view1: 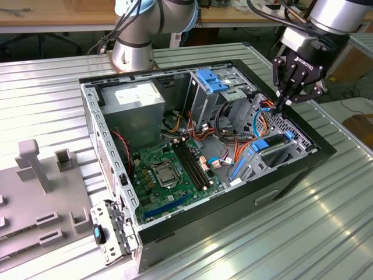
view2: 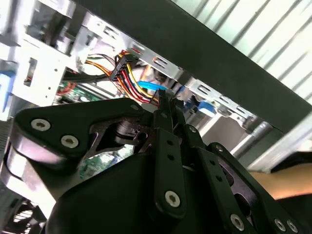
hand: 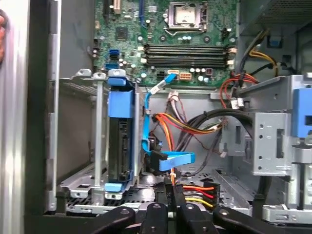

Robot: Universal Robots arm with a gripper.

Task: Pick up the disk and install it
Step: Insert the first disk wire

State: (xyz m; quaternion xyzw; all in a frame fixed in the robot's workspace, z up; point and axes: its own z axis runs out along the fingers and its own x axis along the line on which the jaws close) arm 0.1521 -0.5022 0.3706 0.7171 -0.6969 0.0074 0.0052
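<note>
The disk point(view1: 273, 149) sits inside the drive cage of the open computer case point(view1: 291, 175), at the exterior view's right, with its blue rails showing. In the first wrist view the disk point(hand: 120, 146) stands on edge in the cage between blue rails. My gripper point(view1: 284, 105) hangs just above the cage, behind the disk. Its fingers point(hand: 171, 192) are pressed together, with their tips among the red, orange and yellow wires point(view2: 127, 78) and beside a flat blue cable point(hand: 173, 158). I cannot tell whether a wire is pinched between them.
Inside the case are a grey power-supply box point(view1: 137, 102), a green motherboard point(view1: 169, 169) and a wide blue latch point(view1: 211, 80) on the upper bay. A grey fixture point(view1: 35, 175) lies on the ribbed metal table at the exterior view's left. The arm's base point(view1: 133, 49) stands behind the case.
</note>
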